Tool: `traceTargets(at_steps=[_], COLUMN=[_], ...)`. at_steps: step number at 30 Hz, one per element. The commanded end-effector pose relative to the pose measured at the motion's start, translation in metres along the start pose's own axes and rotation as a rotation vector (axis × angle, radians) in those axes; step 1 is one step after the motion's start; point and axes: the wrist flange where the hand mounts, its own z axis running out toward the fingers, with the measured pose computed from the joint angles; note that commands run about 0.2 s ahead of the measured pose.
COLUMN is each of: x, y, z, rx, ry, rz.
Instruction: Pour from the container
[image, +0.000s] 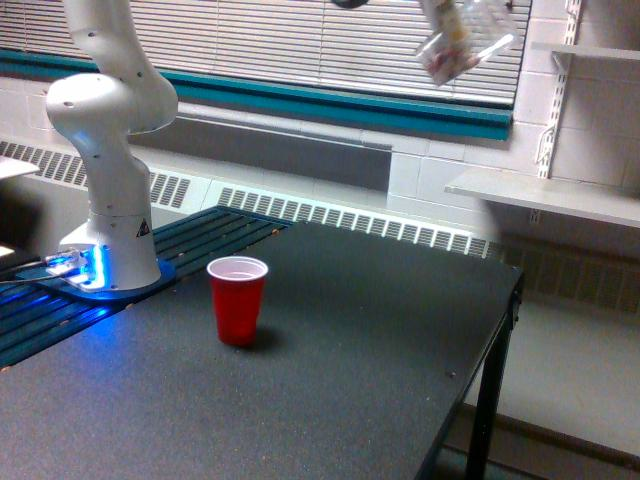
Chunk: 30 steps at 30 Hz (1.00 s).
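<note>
The container (456, 45), a small clear cup with pinkish-brown bits showing through it, hangs tilted high in the air near the top edge of the exterior view. It is well above the table and off toward the exterior view's right of the red cup. My gripper (442, 12) holds it from above and is almost wholly cut off by the top edge; only a pale part at the cup's top shows. The red cup (238, 299), white inside, stands upright on the black table (380, 350).
The white arm base (105, 160) stands at the exterior view's left on a blue-lit mount. The table's right edge (515, 290) drops to the floor. Wall shelves (545, 195) sit at the exterior view's right, with window blinds behind.
</note>
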Motion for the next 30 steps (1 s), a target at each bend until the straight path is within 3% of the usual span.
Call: traceTargets(at_steps=[1,17,30], x=[-0.017,-0.075,-0.126], y=[0.027,0.088,0.125], z=[0.001,0.015,0.021], rx=[-0.043,-0.159,-0.207], ry=[0.000,-0.069,-0.108], rz=[0.001,-0.023,-0.038])
